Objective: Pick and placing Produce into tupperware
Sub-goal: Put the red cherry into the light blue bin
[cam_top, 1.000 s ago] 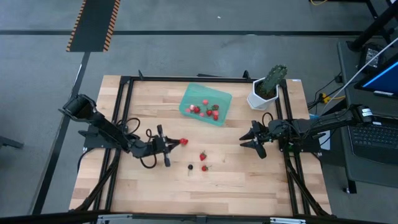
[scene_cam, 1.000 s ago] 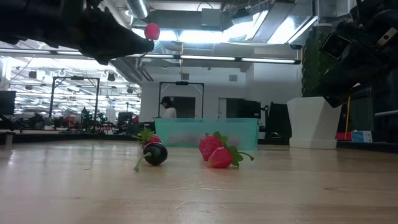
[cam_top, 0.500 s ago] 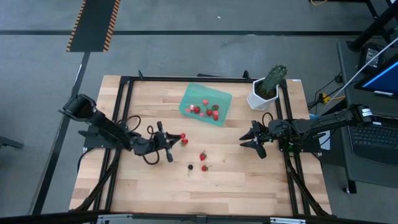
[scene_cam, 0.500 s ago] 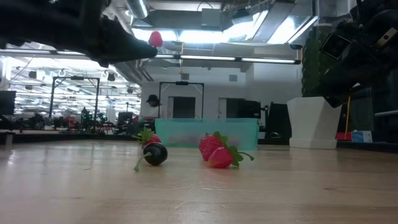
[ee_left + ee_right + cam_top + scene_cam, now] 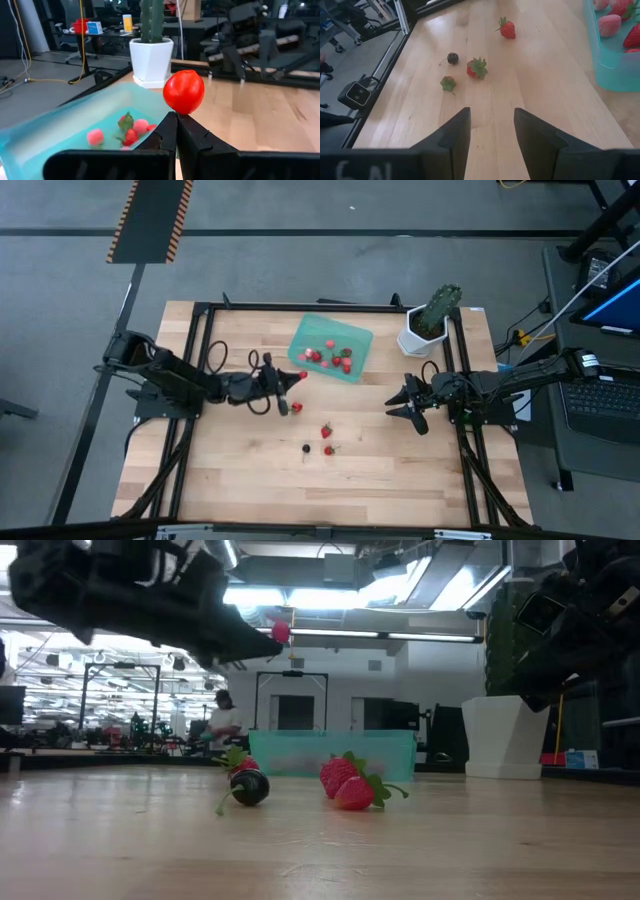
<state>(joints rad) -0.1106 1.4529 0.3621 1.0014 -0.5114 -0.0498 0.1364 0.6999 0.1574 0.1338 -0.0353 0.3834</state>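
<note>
Just beside the tupperware's (image 5: 330, 348) near-left edge, a red berry (image 5: 302, 377) is hanging pinched in the left gripper (image 5: 297, 379), raised off the table (image 5: 400, 470).
Several berries are lying inside the tub; 3 more w/ a dark one (image 5: 306, 448) are sitting on the wood nearby. Right gripper (image 5: 404, 404) is waiting w/ jaws apart near the potted cactus (image 5: 430, 320).

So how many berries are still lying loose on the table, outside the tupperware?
4. One strawberry lies nearest the left hand, two strawberries lie mid-table, and a dark berry sits beside them. A fifth, the held red berry, is off the table.
</note>
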